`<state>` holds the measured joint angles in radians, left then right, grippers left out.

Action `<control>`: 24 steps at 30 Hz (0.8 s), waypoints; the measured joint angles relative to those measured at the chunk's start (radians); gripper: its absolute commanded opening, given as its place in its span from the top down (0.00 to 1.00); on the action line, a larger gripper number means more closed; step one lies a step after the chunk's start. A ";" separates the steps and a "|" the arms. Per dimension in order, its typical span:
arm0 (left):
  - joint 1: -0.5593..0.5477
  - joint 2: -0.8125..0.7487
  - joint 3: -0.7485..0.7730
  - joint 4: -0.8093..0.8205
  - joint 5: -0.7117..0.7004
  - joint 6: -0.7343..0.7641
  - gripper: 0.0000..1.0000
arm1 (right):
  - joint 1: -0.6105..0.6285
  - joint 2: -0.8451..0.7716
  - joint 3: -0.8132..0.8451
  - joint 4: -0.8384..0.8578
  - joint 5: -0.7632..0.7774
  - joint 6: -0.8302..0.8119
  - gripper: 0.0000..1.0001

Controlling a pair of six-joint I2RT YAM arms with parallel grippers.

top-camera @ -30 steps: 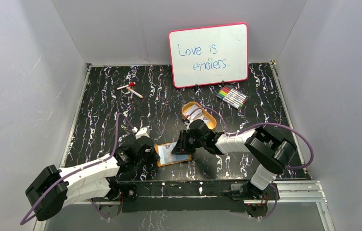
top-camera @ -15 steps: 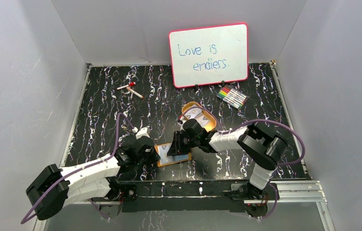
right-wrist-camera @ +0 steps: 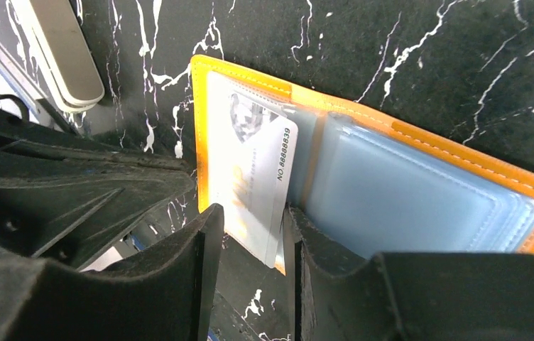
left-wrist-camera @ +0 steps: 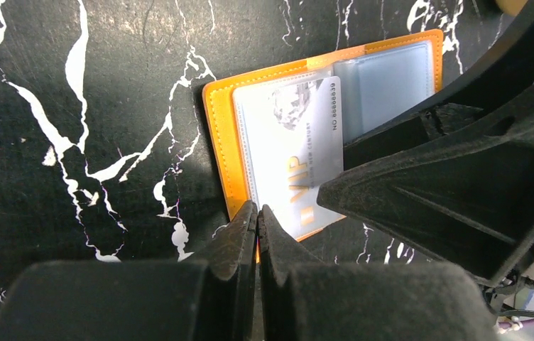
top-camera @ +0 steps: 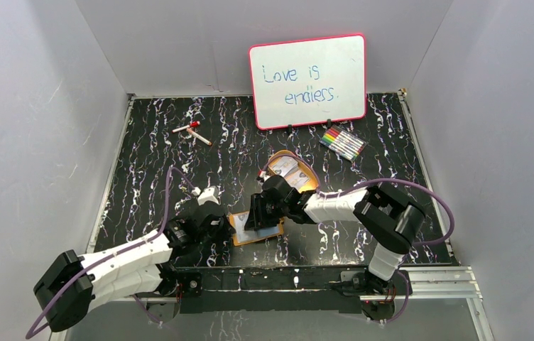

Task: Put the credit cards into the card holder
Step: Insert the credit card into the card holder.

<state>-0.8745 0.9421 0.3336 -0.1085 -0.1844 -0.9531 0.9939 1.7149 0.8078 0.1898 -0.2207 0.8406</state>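
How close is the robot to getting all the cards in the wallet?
Done: the card holder lies open. In hand: one card looks partway in, sticking out past the edge, with the right gripper straddling it and the shut left gripper at the holder's edge. Left: push it fully in, then fetch the pale cards waiting in the yellow tray.

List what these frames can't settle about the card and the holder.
- Lower end of the card: right wrist view, hidden between the right gripper fingers, so gripped or free is unclear.
- Lower right part of the card holder: left wrist view, covered by the right gripper.
- How many cards sit in the tin: top view, too small and partly behind the arm.
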 measured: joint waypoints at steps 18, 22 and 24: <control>0.000 0.036 0.000 0.013 -0.012 0.003 1.00 | 0.029 -0.003 0.022 -0.024 -0.019 -0.042 0.55; 0.000 0.036 0.000 0.018 -0.014 0.011 1.00 | 0.031 -0.013 0.032 -0.048 0.000 -0.060 0.52; 0.000 0.036 0.000 0.018 -0.016 0.015 1.00 | 0.031 -0.040 0.034 -0.085 0.024 -0.068 0.51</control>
<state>-0.8745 0.9779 0.3336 -0.0902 -0.2001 -0.9382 1.0245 1.6752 0.8421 0.1047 -0.1967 0.7731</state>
